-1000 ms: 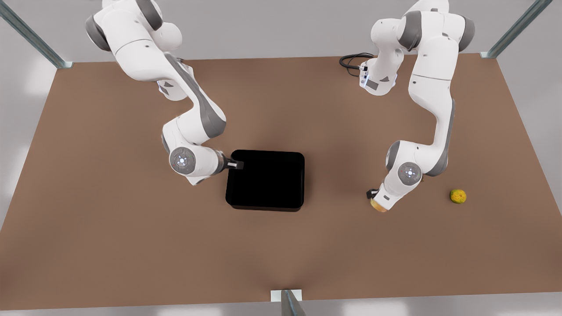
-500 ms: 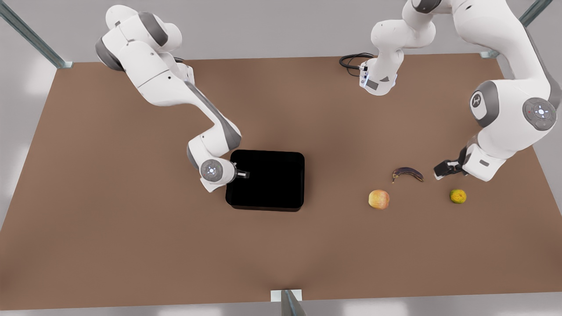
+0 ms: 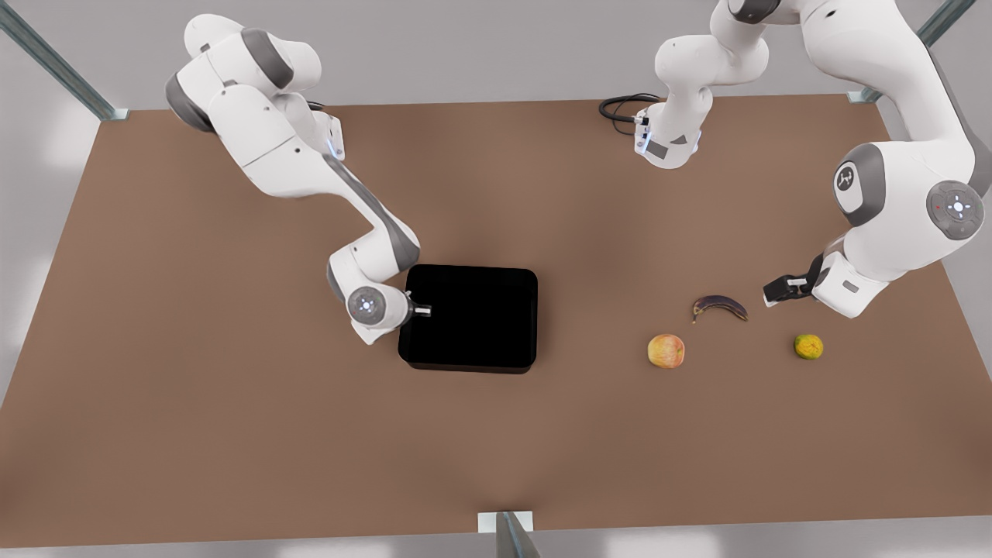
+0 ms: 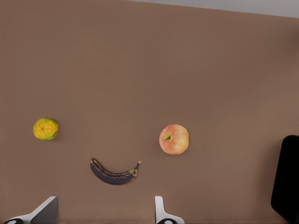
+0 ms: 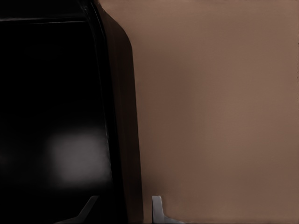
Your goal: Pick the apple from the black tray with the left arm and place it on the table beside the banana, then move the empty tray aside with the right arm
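Glossy black tray (image 3: 480,325), matte brown table (image 3: 232,387)

The black tray (image 4: 288,177) is cut off by the left wrist view's edge.

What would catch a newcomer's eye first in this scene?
The glossy black tray at the middle of the brown table, with the right end effector straddling its rim on the front view's left. Next, three fruits toward the front view's right: apple, dark banana and citrus fruit, the open left end effector above them.
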You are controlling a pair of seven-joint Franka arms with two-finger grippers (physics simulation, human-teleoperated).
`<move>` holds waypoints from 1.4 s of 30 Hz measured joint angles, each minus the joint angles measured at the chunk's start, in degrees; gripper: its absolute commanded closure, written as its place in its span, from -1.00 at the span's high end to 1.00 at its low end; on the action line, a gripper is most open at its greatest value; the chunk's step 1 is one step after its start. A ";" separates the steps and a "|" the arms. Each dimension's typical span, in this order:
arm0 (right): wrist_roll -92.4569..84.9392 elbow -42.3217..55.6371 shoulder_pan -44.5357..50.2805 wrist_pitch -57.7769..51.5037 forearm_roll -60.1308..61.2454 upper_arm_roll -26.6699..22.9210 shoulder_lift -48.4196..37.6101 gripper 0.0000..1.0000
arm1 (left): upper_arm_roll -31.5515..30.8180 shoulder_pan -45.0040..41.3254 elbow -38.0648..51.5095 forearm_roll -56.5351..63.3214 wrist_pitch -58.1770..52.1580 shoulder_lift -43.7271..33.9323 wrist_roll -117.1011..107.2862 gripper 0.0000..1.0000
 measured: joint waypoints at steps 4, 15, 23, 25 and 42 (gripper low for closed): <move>-0.76 -0.03 -0.37 0.12 0.57 0.05 -0.23 -0.36 | 0.00 -0.03 0.00 0.05 -0.19 0.01 0.47 1.00; -2.65 0.44 -0.80 -1.19 1.20 0.59 -1.50 -0.77 | -0.10 -0.20 0.08 0.14 -0.35 0.09 1.30 1.00; -4.04 3.47 -1.10 -7.03 2.14 1.14 -6.00 -0.88 | -0.44 -1.17 0.00 0.73 -0.36 0.35 0.39 1.00; -4.73 4.86 -1.80 -10.42 3.42 0.47 -8.41 -0.92 | -0.44 -1.16 0.00 0.78 -0.36 0.41 0.19 1.00; -26.98 13.01 -2.17 -37.81 5.03 -32.06 -13.25 -0.92 | -0.25 -5.36 0.91 3.35 0.62 2.69 -3.23 1.00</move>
